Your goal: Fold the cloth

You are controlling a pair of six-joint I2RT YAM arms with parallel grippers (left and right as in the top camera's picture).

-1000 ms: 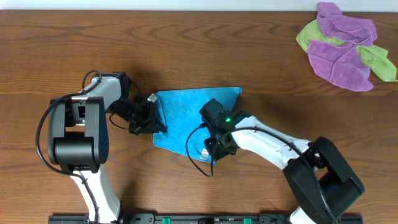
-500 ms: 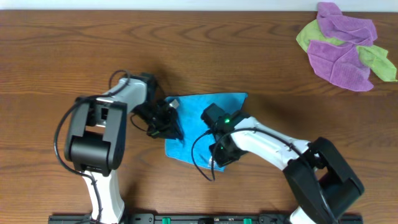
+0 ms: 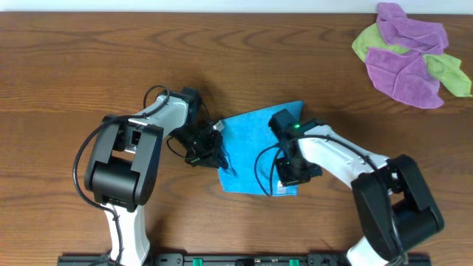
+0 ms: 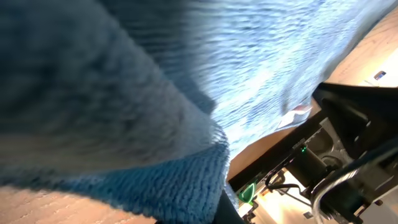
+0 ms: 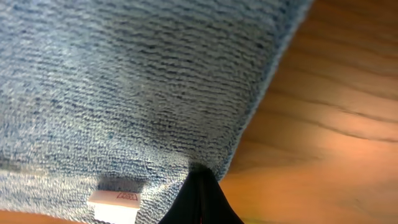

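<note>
Two end effectors (image 3: 211, 151) (image 3: 288, 177), one pinched cloth (image 3: 248, 140)

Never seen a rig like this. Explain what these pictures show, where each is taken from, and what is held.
These are two robot arms at a wooden table, each ending in a two-finger gripper. The wide picture comes from a camera fixed above the table. The two close-ups come from cameras on the arms' wrists, looking along their fingers. On the table lies a sky-blue cloth, and in the far right corner a pile of purple and lime-green cloths. The left gripper is shut on the blue cloth's left edge, the right gripper on its near right edge, beside a small white tag.
</note>
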